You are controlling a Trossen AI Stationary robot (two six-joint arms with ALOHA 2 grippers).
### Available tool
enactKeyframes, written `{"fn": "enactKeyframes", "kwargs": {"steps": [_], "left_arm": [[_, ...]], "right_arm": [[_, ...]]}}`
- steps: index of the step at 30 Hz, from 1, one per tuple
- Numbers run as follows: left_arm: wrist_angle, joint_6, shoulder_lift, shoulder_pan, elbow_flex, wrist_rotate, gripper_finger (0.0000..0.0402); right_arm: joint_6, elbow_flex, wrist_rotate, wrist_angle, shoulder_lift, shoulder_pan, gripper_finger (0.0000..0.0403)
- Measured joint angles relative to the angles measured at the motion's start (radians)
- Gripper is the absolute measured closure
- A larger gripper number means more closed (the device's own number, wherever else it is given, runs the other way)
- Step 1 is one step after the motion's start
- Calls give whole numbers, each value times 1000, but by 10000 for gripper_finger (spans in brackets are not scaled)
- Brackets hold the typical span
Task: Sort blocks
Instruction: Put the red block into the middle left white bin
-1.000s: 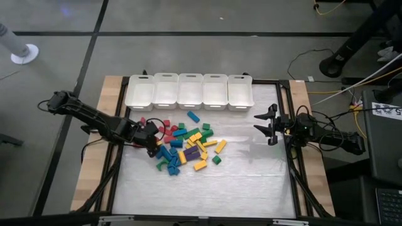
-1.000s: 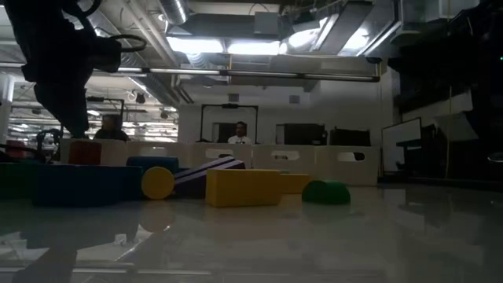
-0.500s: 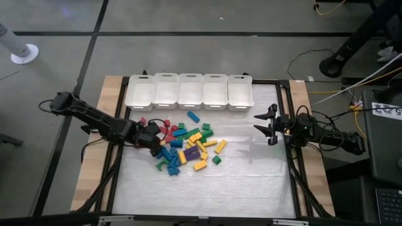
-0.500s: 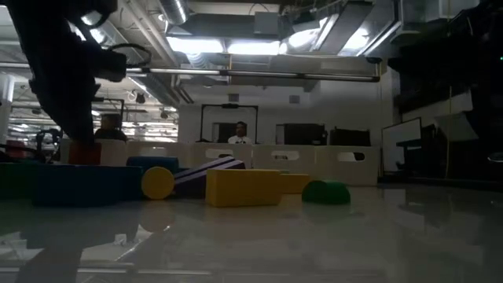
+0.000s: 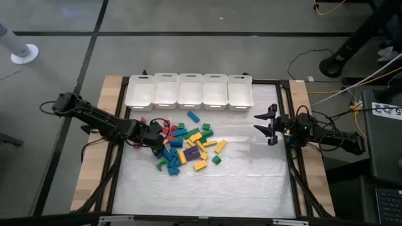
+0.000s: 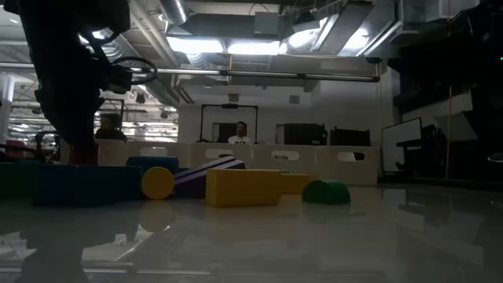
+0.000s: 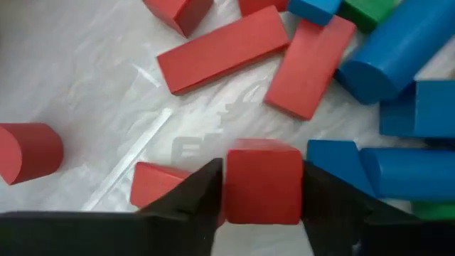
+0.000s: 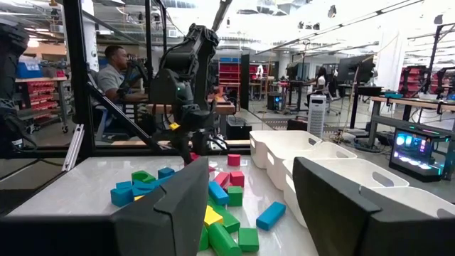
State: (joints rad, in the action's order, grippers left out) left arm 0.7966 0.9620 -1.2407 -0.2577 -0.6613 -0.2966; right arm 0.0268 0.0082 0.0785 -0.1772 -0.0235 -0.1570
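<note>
Left gripper: the left gripper (image 7: 261, 203) is down at the left edge of the block pile, fingers (image 7: 190, 203) closed in on either side of a red cube (image 7: 263, 185). Both fingers look like they're touching its sides, so I'd call that a grip. Can't tell if the cube is off the worktop.

Red cube: sits at the pile's left fringe, toward the left edge of the worktop (image 5: 251, 182), with flat red bars (image 7: 222, 50) and a red half-cylinder (image 7: 28, 151) lying just beside it.

Blocks: the rest of the blocks (image 5: 187, 148) are heaped left of the worktop's middle, a jumble of blue, green, yellow, red and a purple one. From table height you mostly get a yellow bar (image 6: 242, 187) and a green domed piece (image 6: 326, 192) up front.

Bins: five white bins (image 5: 190, 91) in a row along the far edge, side by side and touching.

Right gripper: the right gripper (image 5: 266, 125) hangs near the right edge, well apart from the pile, fingers (image 8: 333, 206) spread with nothing between them.

Background: a person (image 8: 112, 71) is sitting beyond the table.
</note>
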Motion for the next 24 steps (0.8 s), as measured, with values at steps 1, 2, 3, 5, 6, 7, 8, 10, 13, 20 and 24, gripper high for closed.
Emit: {"fn": "enactKeyframes", "kwargs": {"steps": [1,2,3,5,6,7,8,10,13,20,24], "left_arm": [[-3,-2,1,0,0,3,272],[-4,-1,1,0,0,5,283],[-4,2,5,0,0,6,285],[-5,3,10,0,0,10,285],[-3,2,15,0,-2,10,285],[0,-2,21,0,-5,10,285],[1,-5,27,0,-13,10,285],[-1,-7,46,5,-32,10,285],[1,-36,85,25,-64,8,285],[16,-164,216,129,-135,-85,285],[34,-241,304,220,-159,-204,284]], "right_arm": [[0,0,0,0,0,0,198],[0,0,0,0,0,0,198],[0,0,0,0,0,0,198],[0,0,0,-1,0,0,198],[0,0,0,-4,0,0,198],[0,0,0,-7,0,0,198],[0,0,0,-8,0,0,198],[0,0,0,-9,0,0,198],[0,0,0,-11,0,0,198],[0,0,0,-89,0,0,198],[0,0,0,-98,0,0,198]]}}
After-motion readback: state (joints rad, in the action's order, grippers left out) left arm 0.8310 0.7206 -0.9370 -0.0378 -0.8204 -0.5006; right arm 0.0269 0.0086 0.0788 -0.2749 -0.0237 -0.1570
